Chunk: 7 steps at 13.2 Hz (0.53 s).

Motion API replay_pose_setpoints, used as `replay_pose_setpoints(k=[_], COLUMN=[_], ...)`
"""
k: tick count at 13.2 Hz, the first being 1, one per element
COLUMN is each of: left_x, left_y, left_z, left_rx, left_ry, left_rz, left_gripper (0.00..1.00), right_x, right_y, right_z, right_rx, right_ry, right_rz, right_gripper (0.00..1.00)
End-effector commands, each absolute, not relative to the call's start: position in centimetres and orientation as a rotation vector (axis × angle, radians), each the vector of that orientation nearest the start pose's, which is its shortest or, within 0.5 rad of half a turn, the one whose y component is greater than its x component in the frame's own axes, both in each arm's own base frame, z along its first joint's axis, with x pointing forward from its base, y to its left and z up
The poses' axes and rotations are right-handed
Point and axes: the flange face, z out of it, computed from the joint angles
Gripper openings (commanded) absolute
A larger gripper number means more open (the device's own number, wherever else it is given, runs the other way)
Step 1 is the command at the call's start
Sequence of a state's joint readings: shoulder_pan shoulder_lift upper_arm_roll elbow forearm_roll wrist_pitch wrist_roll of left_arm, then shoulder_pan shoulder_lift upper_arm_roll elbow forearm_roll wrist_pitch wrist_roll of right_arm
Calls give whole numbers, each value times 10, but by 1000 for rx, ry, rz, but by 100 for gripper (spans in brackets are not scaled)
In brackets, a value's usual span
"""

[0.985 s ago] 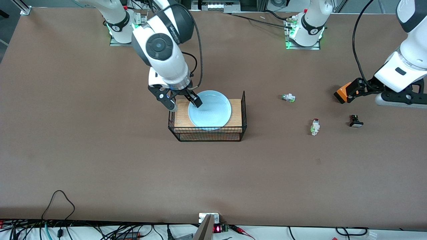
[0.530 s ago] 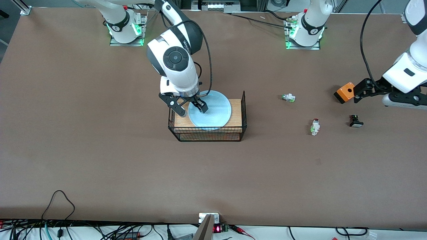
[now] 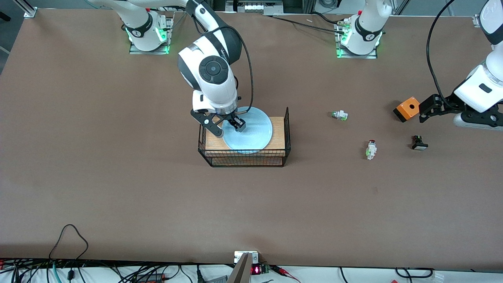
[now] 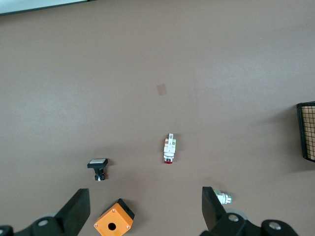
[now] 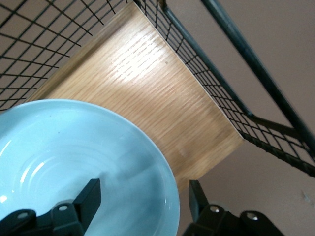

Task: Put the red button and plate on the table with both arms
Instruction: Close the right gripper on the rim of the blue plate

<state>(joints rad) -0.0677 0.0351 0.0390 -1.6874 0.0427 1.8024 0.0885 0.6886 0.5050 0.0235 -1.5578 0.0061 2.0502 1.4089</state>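
The light-blue plate (image 3: 251, 129) lies on the wood-topped wire rack. My right gripper (image 3: 226, 127) is down at the plate's edge on the right arm's side. It is open, with one finger inside the plate and one outside, and the rim sits between them (image 5: 145, 199). The plate (image 5: 74, 157) fills much of the right wrist view. The red button (image 3: 370, 149) lies on its side on the table (image 3: 118, 177), toward the left arm's end. My left gripper (image 3: 424, 109) hangs open and empty beside the orange box. The left wrist view shows the red button (image 4: 169, 149) out ahead of that gripper (image 4: 142, 211).
The black wire rack (image 3: 288, 133) stands mid-table. A green-capped switch (image 3: 339, 115), a black switch with a white face (image 3: 419, 144) and an orange box (image 3: 406, 109) lie around the red button. Cables run along the table edge nearest the front camera.
My right gripper has come down over the plate's rim and its fingers have narrowed a little. My left gripper has drawn back from the orange box, which now shows fully.
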Motion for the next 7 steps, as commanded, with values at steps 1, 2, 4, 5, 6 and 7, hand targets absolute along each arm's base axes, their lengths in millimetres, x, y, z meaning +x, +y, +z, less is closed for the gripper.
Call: replay_pose_setpoints(k=[1, 2, 4, 5, 6, 7], left_x=[583, 583, 583, 583, 583, 583], left_y=[-15, -15, -15, -16, -16, -18], left_z=[576, 576, 576, 576, 576, 576], left_rx=[-3080, -3080, -3080, -3081, -3081, -3081], left_ry=[233, 231, 233, 235, 233, 238], left_rz=[-137, -137, -137, -137, -137, -137], left_gripper=[100, 100, 100, 100, 100, 100], right_x=[520, 520, 516, 515, 514, 513], right_y=[452, 452, 456, 456, 456, 455], right_z=[349, 346, 342, 339, 337, 334], right_rx=[-2952, -2942, -2946, -2953, -2958, -2965], right_ry=[1120, 1158, 1164, 1161, 1153, 1148], right_rz=[30, 33, 36, 40, 47, 56], right_gripper=[52, 47, 35, 23, 15, 3])
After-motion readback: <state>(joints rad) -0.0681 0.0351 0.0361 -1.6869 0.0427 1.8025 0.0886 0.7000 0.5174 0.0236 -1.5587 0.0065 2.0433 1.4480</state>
